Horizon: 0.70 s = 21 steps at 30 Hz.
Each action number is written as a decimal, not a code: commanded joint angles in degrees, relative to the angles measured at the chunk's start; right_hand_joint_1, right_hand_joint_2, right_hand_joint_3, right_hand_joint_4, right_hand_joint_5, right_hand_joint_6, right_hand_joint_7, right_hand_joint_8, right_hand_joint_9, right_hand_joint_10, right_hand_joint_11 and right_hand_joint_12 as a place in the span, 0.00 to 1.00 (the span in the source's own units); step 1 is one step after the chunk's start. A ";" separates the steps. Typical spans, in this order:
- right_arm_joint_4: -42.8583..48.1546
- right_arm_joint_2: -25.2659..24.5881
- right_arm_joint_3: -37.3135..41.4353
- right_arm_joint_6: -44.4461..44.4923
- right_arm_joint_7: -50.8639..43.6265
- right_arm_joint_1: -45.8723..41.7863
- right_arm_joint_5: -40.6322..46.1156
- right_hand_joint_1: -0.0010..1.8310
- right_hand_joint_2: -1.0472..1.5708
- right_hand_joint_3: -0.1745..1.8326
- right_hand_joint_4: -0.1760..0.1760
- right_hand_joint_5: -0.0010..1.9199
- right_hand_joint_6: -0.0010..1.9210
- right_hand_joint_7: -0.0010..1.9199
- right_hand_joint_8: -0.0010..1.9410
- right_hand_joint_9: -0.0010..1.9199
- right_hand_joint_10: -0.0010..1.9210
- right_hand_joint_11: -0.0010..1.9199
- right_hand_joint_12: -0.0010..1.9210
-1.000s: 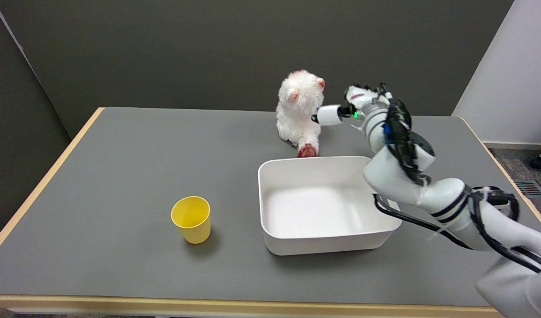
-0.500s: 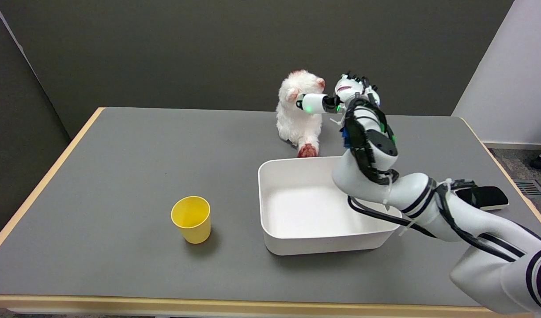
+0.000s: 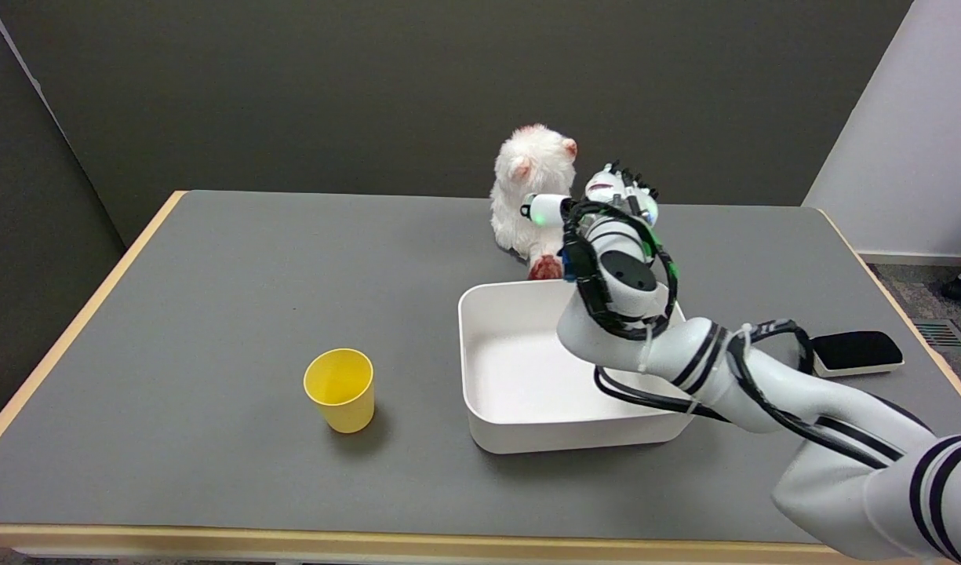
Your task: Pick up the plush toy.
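Observation:
A white plush toy (image 3: 527, 184) with pink ears and a red-soled foot sits upright on the grey table (image 3: 213, 314), near its far edge. My right hand (image 3: 606, 200) is close to the toy's right side, just above the bin's far rim. One white finger (image 3: 543, 209) with a green light reaches across the front of the toy's body and appears to touch the fur. The other fingers stand to the right of the toy, partly hidden by my wrist. The toy still rests on the table and nothing is clasped in the hand.
A white rectangular bin (image 3: 527, 424) stands just in front of the toy, under my forearm. A yellow cup (image 3: 340, 390) stands at the centre left. A flat black-topped block (image 3: 855, 351) lies near the table's right edge.
My right arm has swung left and down over the bin. The hand moved closer to the toy, and the outstretched finger now crosses the toy's body lower down. The toy has stayed put.

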 commanded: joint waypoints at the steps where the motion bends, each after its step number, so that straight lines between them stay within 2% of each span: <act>1: -16.17 -8.28 -2.87 5.28 8.81 5.06 -1.07 0.21 0.64 0.38 0.00 0.00 0.00 0.00 0.00 0.00 0.00 0.00 0.46; 10: -20.83 -10.09 -3.24 6.44 9.76 8.20 -0.96 0.21 0.65 0.37 0.00 0.00 0.00 0.00 0.00 0.00 0.00 0.00 0.46; 20: -24.47 -10.41 -4.07 6.44 22.46 7.56 -0.62 0.22 0.65 0.37 0.00 0.00 0.00 0.00 0.00 0.00 0.00 0.00 0.45; 21: -24.44 -10.44 -4.18 6.44 23.59 7.36 -0.79 0.22 0.64 0.40 0.00 0.00 0.00 0.00 0.00 0.00 0.00 0.00 0.44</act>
